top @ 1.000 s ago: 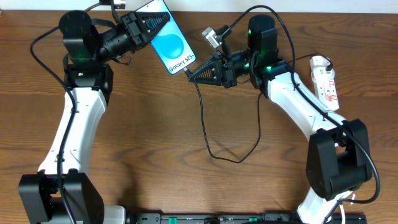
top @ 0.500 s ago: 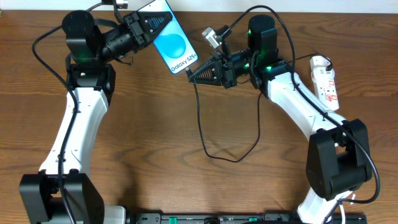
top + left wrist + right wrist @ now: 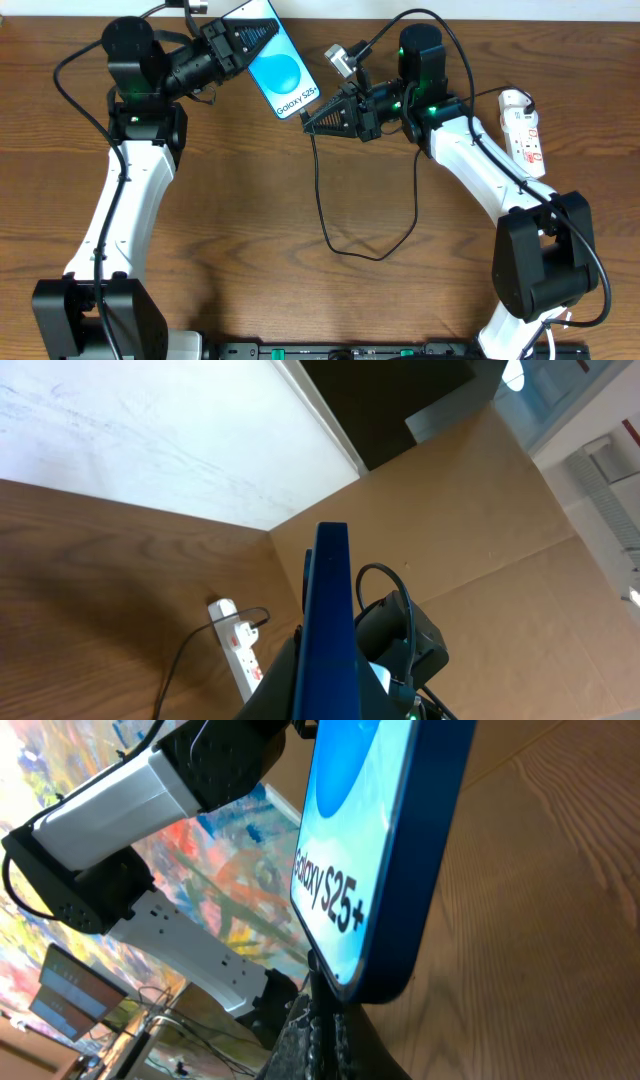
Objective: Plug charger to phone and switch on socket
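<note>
My left gripper (image 3: 255,38) is shut on the top end of the phone (image 3: 282,72) and holds it above the table, blue screen up. The phone's dark blue edge (image 3: 332,630) is a narrow strip in the middle of the left wrist view, and its screen (image 3: 355,840) shows in the upper middle of the right wrist view. My right gripper (image 3: 312,120) is shut on the plug of the charger, right at the phone's bottom end (image 3: 375,988). The tip itself sticks out of the fingers (image 3: 325,1020), toward the phone. The black charger cable (image 3: 325,215) hangs down in a loop onto the table. The socket (image 3: 524,130) lies at the far right.
The black cable loops across the wooden table (image 3: 260,250) and rises along the right arm. The socket also shows in the left wrist view (image 3: 238,650), with a black plug in its end. A wall edge runs along the back.
The left gripper and phone have shifted slightly to the right, toward the right gripper. The cable loop has swayed a little. The right arm has barely moved.
</note>
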Available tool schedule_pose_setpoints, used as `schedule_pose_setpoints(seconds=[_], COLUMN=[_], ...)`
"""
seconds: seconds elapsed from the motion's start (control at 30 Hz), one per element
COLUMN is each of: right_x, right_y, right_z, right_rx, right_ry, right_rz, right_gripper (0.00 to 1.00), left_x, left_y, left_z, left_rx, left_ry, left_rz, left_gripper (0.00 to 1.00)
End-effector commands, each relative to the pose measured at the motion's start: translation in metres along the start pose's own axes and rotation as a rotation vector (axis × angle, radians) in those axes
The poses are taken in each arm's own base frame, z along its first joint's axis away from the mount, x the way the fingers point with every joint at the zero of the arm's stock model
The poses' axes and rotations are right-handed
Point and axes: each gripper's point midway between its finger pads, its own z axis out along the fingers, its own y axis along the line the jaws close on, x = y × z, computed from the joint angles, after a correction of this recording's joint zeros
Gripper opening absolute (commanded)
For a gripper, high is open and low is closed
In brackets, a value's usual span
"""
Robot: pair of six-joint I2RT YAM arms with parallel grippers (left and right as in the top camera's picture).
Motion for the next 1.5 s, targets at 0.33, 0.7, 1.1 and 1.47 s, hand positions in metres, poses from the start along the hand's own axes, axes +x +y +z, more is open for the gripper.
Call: schedule_pose_setpoints(seconds=[0.33,0.7,1.1,1.47], right_x=[-0.012,-0.011,-0.011,-0.012], right_y=[0.005,0.005,0.005,0.005], right_z=[-0.001,-0.001,-0.001,-0.001], right_rx=[0.034,0.034,0.034,0.035], right_ry=[-0.018,-0.019,-0.019,-0.02], right_rz=[-0.022,-0.014,-0.014,0.0], right_gripper=[0.01,0.01,0.01,0.01], left_x=[0.027,0.032,0.031,0.029], left_y=[-0.03,-0.033,-0.032,-0.031], left_z=[0.003,0.002,0.003,0.003], left_rx=[0.103,0.121,0.117,0.111], left_ry=[0.138,0.169,0.161,0.152], left_rz=[0.083,0.083,0.084,0.084], left_gripper=[0.07,0.07,0.07,0.07])
